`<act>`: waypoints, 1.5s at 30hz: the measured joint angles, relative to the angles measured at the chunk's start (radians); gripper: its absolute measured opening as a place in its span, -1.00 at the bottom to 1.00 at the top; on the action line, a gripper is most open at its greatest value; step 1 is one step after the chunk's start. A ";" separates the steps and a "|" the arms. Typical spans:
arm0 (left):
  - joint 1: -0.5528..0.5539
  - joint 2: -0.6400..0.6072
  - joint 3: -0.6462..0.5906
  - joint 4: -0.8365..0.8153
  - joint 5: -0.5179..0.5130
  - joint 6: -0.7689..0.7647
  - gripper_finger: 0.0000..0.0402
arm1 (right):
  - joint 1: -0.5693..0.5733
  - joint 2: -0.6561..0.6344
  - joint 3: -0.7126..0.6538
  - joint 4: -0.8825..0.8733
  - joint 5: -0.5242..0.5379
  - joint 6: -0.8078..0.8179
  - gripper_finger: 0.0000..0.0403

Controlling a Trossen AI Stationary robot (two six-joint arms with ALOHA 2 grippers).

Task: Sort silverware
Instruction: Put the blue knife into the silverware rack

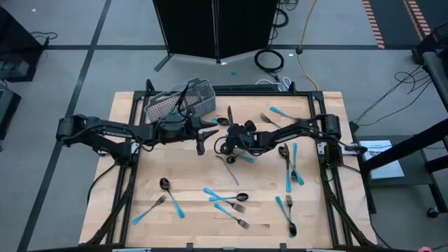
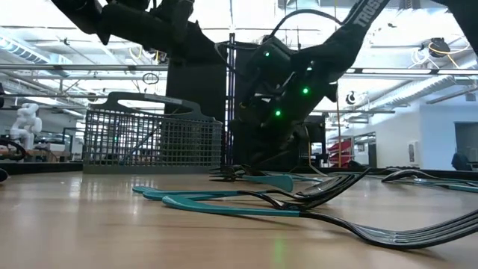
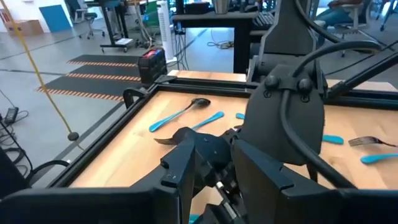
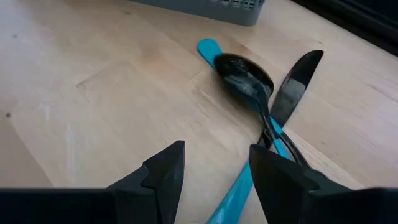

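Now the right tool (image 4: 211,171) hung spread over a dark knife with a blue handle (image 4: 244,76); it should drop straight, then pinch the handle.

**What surrounds the work**

You have a light wooden table (image 1: 189,231) with a dark frame around its edge. At its far left corner a grey wire-mesh basket (image 1: 178,101) lies tilted. Beyond the table, on the grey floor, you'd find a coiled black cable (image 1: 269,59) and a yellow cord (image 1: 305,28).
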 joint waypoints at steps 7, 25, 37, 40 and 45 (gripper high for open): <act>0.001 0.000 0.000 -0.018 0.000 0.000 -0.46 | -0.011 0.000 0.000 -0.037 0.002 0.056 -0.14; 0.000 0.000 0.000 -0.016 -0.008 -0.007 -0.46 | -0.011 0.001 0.000 -0.105 0.049 0.234 -0.14; 0.001 0.000 0.000 -0.016 -0.007 -0.007 -0.46 | -0.005 0.001 -0.001 -0.104 0.049 0.286 -0.14; 0.001 0.000 0.000 -0.016 -0.007 -0.008 -0.46 | -0.004 0.001 -0.001 -0.104 0.049 0.290 -0.14; 0.000 0.000 0.000 -0.016 -0.007 -0.008 -0.46 | -0.003 0.015 -0.001 -0.098 0.051 0.293 -0.14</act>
